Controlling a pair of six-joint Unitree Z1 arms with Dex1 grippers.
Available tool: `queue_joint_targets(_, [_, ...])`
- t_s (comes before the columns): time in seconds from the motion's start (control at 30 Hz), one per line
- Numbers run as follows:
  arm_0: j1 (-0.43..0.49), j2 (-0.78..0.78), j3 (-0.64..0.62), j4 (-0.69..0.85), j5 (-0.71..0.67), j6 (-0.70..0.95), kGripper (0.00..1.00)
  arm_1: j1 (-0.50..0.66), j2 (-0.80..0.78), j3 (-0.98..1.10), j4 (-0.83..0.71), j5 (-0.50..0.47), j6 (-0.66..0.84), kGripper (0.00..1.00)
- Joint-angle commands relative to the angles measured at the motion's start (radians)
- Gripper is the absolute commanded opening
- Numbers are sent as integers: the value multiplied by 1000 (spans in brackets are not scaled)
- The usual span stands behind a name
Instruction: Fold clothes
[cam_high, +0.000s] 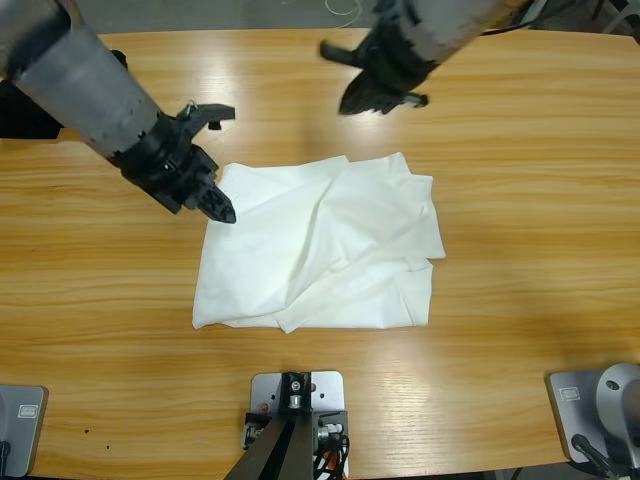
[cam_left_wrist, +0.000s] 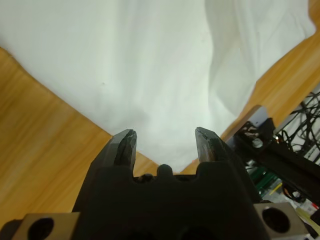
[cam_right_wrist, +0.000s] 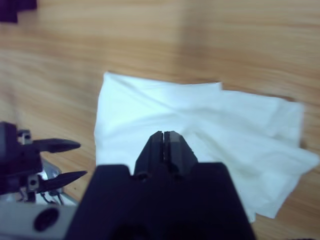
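1. high view, left side first: the left gripper (cam_high: 222, 207) hangs at the upper left corner of the t-shirt (cam_high: 330, 250), its arm coming in from the upper left edge of the table (cam_high: 520, 200).
2. left wrist view shows its jaws spread apart, with the shirt's corner point lying between them; nothing is gripped.
3. middle: the white t-shirt lies in the centre of the table as a rough, wrinkled rectangle, already folded over itself, with loose layers showing along its lower edge and right side.
4. right: the right gripper (cam_high: 362, 98) hovers above the bare wood just beyond the shirt's top edge, jaws pressed together on nothing.
5. handling, as a judgement: the cloth looks light, limp and not fragile; it will sag and drag, so pinching a corner through all layers seems the safest hold, and the near corner suits the left arm.
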Motion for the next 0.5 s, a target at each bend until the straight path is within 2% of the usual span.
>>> queue_joint_targets(0.03, [-17,5,64,-98,-15,-67,471,98,158,-63,84,-14,4,0])
queue_joint_targets(0.5, [-31,16,83,-123,-15,-83,473,126,226,-80,137,-44,4,0])
